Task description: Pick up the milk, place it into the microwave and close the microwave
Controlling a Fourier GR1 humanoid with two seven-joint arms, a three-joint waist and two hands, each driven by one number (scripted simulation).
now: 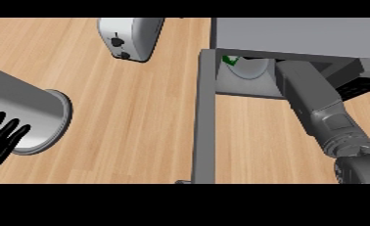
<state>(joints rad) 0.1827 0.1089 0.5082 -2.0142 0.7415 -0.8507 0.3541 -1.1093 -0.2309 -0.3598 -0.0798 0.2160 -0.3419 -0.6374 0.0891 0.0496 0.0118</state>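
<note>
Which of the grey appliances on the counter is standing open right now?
The microwave at the upper right: its door is swung out toward the robot. The toaster at the top has no door.

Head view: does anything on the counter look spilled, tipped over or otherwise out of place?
Nothing looks spilled or damaged. The microwave has its door swung open, and the right forearm reaches inside, where a white and green item shows. The toaster sits apart. The left hand rests at the left edge.

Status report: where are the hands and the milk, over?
Left hand open, resting at left edge. Right forearm reaches into microwave; right hand hidden. Milk inside. Door stands open.
</note>
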